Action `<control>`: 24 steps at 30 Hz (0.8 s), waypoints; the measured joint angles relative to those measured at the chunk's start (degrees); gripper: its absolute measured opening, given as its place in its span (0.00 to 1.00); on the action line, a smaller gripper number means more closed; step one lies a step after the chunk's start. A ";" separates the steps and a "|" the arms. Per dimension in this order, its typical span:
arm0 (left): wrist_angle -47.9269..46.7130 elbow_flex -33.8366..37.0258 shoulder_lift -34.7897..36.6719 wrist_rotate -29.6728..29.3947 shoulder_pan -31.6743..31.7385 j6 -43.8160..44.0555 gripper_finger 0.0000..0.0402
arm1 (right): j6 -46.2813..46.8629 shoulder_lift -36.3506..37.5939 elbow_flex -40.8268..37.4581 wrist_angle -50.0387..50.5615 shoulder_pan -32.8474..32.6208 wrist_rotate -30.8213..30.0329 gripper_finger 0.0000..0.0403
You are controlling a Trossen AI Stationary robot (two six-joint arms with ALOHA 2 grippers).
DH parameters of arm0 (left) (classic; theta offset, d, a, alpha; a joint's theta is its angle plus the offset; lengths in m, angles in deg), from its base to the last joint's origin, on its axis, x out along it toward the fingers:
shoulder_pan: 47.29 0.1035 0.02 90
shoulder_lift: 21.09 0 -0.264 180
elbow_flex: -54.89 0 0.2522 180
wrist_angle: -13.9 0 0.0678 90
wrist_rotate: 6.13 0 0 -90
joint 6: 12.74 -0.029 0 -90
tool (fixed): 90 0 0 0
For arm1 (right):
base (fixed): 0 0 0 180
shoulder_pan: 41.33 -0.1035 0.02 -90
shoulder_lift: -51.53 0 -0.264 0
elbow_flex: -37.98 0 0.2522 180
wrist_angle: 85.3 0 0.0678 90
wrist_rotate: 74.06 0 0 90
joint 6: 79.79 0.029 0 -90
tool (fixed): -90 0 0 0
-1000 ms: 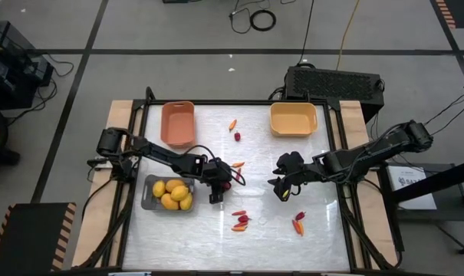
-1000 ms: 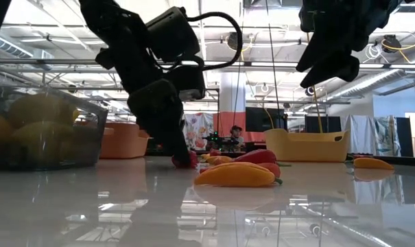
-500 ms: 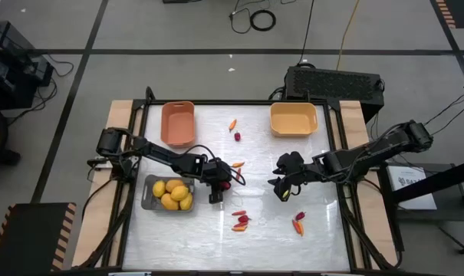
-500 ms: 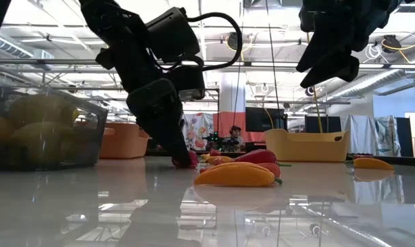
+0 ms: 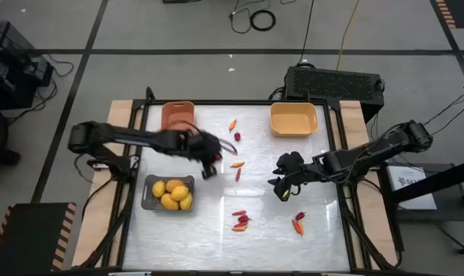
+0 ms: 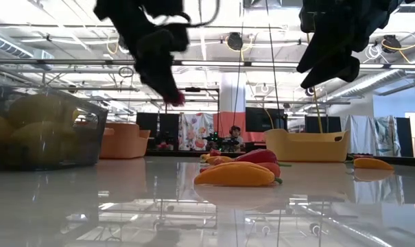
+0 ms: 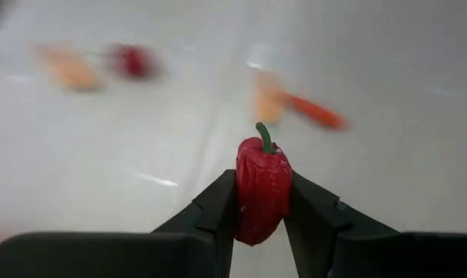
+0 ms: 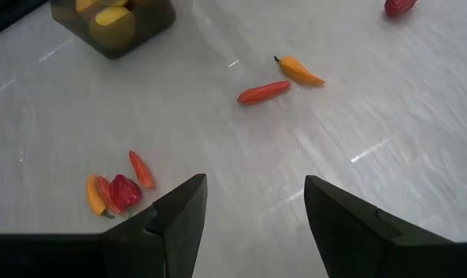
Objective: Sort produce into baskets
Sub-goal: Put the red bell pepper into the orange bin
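Note:
My left gripper [image 5: 208, 172] is shut on a small dark red pepper [image 7: 262, 185] and hangs above the table's middle, between the grey basket [image 5: 149, 201] of yellow fruits [image 5: 172, 193] and the salmon basket [image 5: 178, 113], which its arm partly hides. In the low view the pepper [image 6: 176, 99] hangs high over the table. My right gripper [image 5: 281, 188] is open and empty, above the table right of centre. The yellow-orange basket [image 5: 293, 119] stands at the far right. My left gripper pinches the dark red pepper by its two sides [image 7: 245, 202] between the two fingertips [image 7: 218, 205]. The fingers come slanting down from above. The pepper is lifted clear of the table, and its green stem [image 7: 262, 137] points away from the gripper.
A slim orange pepper [image 5: 237, 164] and a slim red one [image 5: 238, 175] lie just right of the left gripper. More peppers lie near the front [image 5: 239, 221] [image 5: 298, 223] and between the far baskets [image 5: 233, 125] [image 5: 237, 136].
My left gripper has risen from the table and gone toward the far left, toward the salmon basket, still shut on the dark red pepper. The pepper has been lifted clear of the table.

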 joint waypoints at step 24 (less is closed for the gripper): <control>-20.97 3.98 10.07 -3.02 31.10 3.48 0.39 | 2.70 0.00 0.00 -0.29 -2.06 1.50 0.52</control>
